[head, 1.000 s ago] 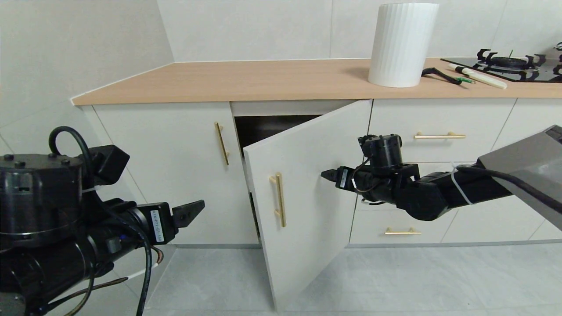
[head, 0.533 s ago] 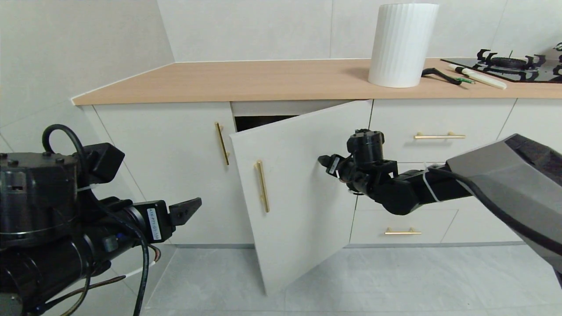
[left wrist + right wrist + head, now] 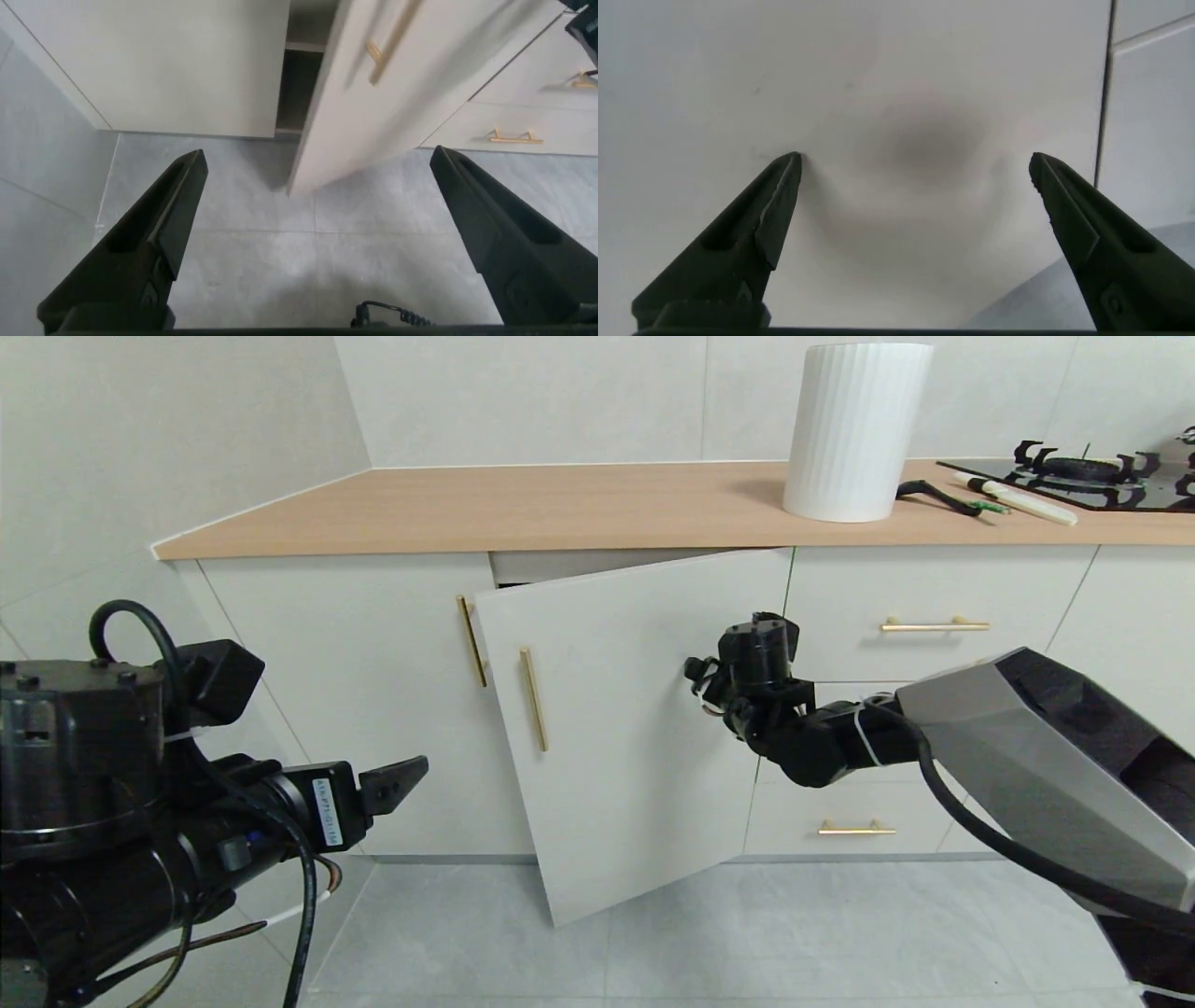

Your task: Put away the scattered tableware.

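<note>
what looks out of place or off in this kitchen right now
The cabinet door hangs ajar, its handle edge standing out from the neighbouring fronts, with the open right end effector close against its face. On the counter, a couple of utensils lie loose beside the white ribbed container.

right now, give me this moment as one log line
cabinet door: ajar, nearly shut | right gripper: open, tips at door face | left gripper: open, empty, well above floor

Left gripper [image 3: 318, 243] fingers spread wide over grey floor [image 3: 308, 252]; white cabinet door [image 3: 402, 84] ajar, gold handle [image 3: 388, 39] visible.
</note>
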You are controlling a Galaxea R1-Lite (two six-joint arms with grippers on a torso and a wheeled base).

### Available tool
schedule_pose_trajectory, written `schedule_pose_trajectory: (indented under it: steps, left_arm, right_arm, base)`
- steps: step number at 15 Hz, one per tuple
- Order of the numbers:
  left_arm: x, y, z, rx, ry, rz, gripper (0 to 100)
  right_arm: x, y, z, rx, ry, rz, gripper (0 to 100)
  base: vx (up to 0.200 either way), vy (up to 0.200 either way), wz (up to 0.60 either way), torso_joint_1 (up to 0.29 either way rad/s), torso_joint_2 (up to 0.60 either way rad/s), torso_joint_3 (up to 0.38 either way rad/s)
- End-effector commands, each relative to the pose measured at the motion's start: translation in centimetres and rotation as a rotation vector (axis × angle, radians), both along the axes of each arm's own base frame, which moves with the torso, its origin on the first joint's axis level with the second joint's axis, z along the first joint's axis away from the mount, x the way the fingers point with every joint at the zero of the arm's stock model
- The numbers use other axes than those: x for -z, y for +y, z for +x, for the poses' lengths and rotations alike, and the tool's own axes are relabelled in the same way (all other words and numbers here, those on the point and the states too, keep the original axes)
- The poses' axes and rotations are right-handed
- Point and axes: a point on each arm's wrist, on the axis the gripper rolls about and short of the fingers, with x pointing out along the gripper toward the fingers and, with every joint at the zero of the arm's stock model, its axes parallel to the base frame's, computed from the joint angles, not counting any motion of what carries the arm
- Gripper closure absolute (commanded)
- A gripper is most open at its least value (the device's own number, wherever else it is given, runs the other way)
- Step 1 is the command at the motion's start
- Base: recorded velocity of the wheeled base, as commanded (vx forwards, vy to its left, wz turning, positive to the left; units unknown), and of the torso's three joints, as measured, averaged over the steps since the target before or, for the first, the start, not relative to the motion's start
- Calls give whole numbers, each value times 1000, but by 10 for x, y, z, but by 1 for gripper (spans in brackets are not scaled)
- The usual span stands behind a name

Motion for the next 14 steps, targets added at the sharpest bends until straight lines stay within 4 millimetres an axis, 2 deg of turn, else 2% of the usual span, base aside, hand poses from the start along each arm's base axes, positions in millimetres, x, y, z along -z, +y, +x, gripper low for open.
schedule_pose_trajectory:
  steps: [1,7,14]
  left_arm:
    - [1,0,0,-1,3,1,0]
    - [0,0,0,-1,1,0,0]
    - [1,0,1,-1,4,1,0]
  right_arm:
    - [10,-5,14,48,-13,0,0]
    - [11,-25,37,135,-49,9,0]
    - [13,-39,50,197,-73,14,0]
  base:
    - [0,0,0,0,0,0]
    - [0,0,0,0,0,0]
    - [0,0,0,0,0,0]
